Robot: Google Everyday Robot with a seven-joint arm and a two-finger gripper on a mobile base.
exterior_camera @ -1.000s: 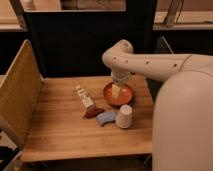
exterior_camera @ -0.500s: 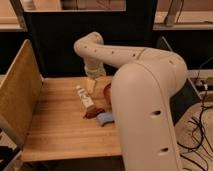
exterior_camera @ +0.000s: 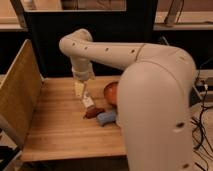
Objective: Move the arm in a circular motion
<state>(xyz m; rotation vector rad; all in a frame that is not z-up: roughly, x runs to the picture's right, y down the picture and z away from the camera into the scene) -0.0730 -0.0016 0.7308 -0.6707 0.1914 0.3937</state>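
Arm [exterior_camera: 150,100]: its thick near segment fills the right foreground, in front of the orange bowl [exterior_camera: 110,93] and hiding the bowl's right side. From there it crosses leftward above the bowl, bends at an elbow and drops down to the bowl's left.
Blue object [exterior_camera: 106,118]: just in front of the bowl, close against the near segment.
Brown object [exterior_camera: 93,112]: front-left of the bowl, beside the blue one.
White packet [exterior_camera: 88,101]: left of the bowl.
Gripper [exterior_camera: 80,90]: the pale tip points down, left of the bowl and well above the wooden table [exterior_camera: 55,127] and the packet. I cannot tell whether it is open or closed.
Woven panel [exterior_camera: 20,85]: far left of the bowl, upright at the table edge.
Risk, low tip: circling lower down could knock the packet or push it into the brown object.
Risk, wide circle: the elbow could swing toward the panel.
Risk, near segment: shifting could nudge the blue object along the table.
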